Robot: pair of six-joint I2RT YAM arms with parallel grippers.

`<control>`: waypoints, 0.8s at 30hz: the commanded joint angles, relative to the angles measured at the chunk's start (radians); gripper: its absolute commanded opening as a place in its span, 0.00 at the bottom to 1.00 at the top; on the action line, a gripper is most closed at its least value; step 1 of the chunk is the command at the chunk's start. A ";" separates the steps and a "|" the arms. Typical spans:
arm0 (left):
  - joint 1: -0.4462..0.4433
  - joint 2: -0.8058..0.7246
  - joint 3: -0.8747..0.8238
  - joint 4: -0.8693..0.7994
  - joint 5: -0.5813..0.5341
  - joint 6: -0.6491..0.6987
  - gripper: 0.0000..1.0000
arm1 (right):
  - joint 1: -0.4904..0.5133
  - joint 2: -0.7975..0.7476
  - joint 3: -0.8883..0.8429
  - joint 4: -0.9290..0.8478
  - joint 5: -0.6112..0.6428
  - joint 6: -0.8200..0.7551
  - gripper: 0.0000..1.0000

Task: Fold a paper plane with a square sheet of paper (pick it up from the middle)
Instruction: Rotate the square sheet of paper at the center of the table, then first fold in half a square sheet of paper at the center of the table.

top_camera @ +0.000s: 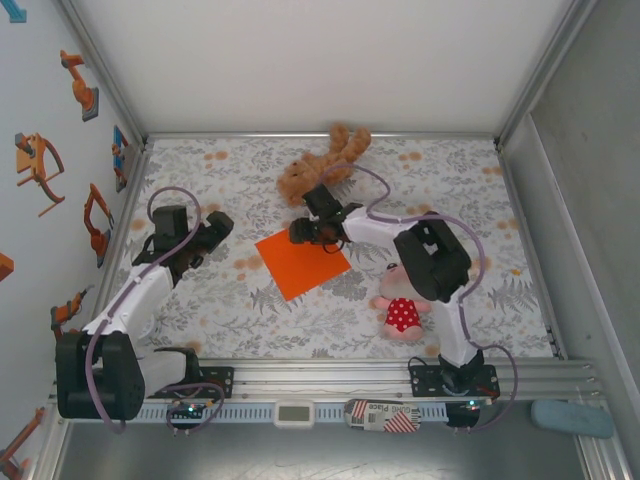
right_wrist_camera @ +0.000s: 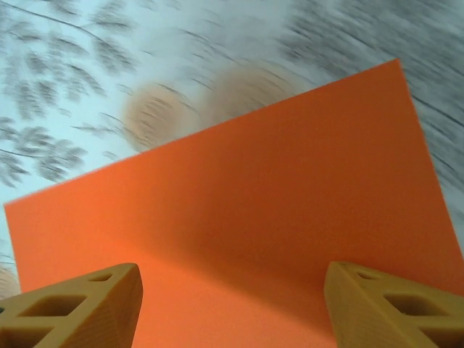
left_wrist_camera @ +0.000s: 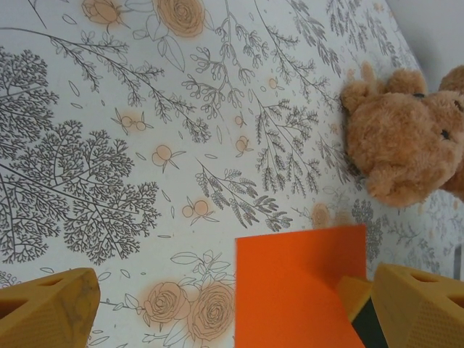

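The square sheet of paper (top_camera: 300,263) is bright orange and lies flat and unfolded on the floral tabletop, mid-table. My right gripper (top_camera: 306,232) hovers over the sheet's far corner. In the right wrist view its yellow fingers (right_wrist_camera: 80,308) stand wide apart above the sheet (right_wrist_camera: 239,196), with nothing between them, so my right gripper (right_wrist_camera: 232,293) is open. My left gripper (top_camera: 214,232) is open, left of the sheet and apart from it. From the left wrist, the left gripper (left_wrist_camera: 232,286) faces the sheet's near corner (left_wrist_camera: 297,283). The paper plane is out of view.
A brown plush bear (top_camera: 322,165) lies just behind the sheet, close to the right gripper, and shows as the bear (left_wrist_camera: 402,141) in the left wrist view. A pink doll in a red dress (top_camera: 402,305) lies right of the sheet. Walls enclose the table on three sides.
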 commanded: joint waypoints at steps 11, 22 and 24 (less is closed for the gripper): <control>-0.233 0.141 0.111 -0.125 0.009 -0.056 0.95 | -0.011 -0.343 -0.262 -0.022 0.253 0.376 0.62; -0.481 0.522 0.386 -0.113 0.118 -0.061 0.81 | -0.119 -0.380 -0.355 -0.020 -0.037 0.170 0.58; -0.490 0.576 0.416 -0.107 0.132 -0.067 0.81 | -0.142 -0.364 -0.362 -0.017 -0.100 0.132 0.56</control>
